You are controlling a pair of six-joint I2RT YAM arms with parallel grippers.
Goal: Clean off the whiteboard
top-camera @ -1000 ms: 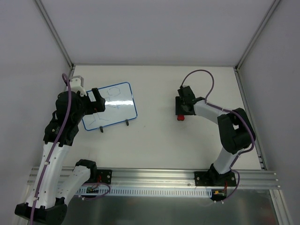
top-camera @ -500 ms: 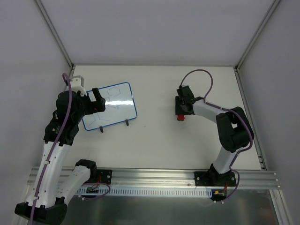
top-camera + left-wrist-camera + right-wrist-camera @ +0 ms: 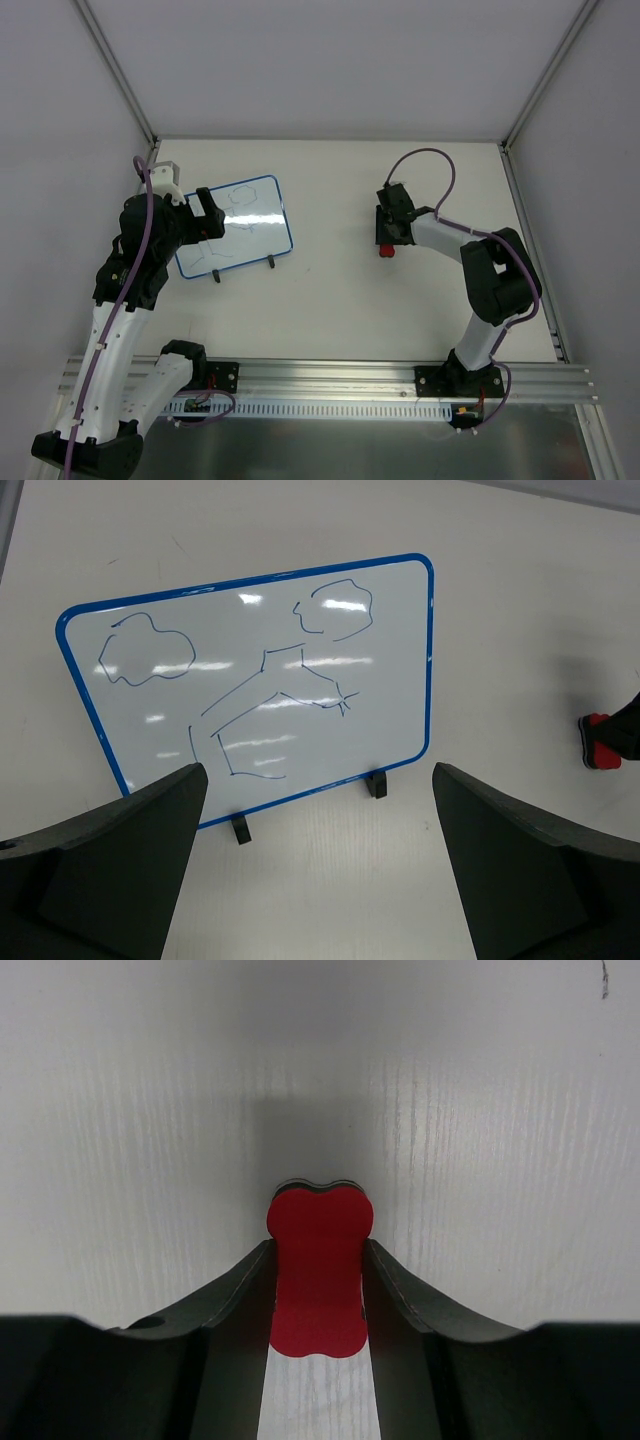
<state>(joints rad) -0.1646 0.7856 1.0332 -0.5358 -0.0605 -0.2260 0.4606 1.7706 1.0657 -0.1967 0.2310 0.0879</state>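
The whiteboard [image 3: 238,226] stands tilted on two black feet at the left of the table. It has a blue rim and thin dark line drawings, clear in the left wrist view [image 3: 260,680]. My left gripper [image 3: 205,215] is open and empty over the board's left side, its fingers [image 3: 120,870] wide apart. My right gripper [image 3: 386,238] at the right is shut on the red eraser [image 3: 319,1268], which sits low at the table surface. The eraser also shows in the top view [image 3: 385,251] and at the left wrist view's right edge [image 3: 600,742].
White walls and metal corner posts [image 3: 115,72] enclose the table on three sides. An aluminium rail [image 3: 330,378] runs along the near edge with both arm bases on it. A bare stretch of white tabletop [image 3: 330,230] lies between the board and the eraser.
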